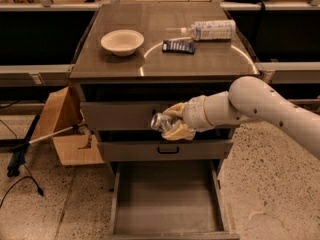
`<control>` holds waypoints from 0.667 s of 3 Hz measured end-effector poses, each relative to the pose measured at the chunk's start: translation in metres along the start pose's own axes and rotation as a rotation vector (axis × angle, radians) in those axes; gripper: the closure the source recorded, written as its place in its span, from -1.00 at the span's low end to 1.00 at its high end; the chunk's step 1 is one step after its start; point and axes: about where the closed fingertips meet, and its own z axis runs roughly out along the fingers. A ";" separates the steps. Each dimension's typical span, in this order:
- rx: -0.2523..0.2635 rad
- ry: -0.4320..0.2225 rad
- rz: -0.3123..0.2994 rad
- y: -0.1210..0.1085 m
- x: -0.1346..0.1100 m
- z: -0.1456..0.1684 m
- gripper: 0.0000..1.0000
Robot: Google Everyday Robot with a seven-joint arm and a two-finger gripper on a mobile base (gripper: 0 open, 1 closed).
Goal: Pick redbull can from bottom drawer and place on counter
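Note:
My gripper [170,124] is shut on the redbull can [161,122], a small shiny silver can that sticks out to the left between the tan fingers [176,110]. It hangs in front of the upper two drawers, well above the open bottom drawer [167,204], whose plain grey floor is bare. The counter [165,39] lies above and behind the gripper. My white arm comes in from the right.
On the counter stand a cream bowl [122,41], a flat dark blue packet [178,46] and a clear plastic bottle [210,30] lying on its side. An open cardboard box [65,129] sits on the floor left of the cabinet, with cables further left.

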 end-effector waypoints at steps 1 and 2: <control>0.007 -0.008 -0.008 -0.015 -0.024 -0.016 1.00; 0.019 -0.030 -0.037 -0.030 -0.056 -0.037 1.00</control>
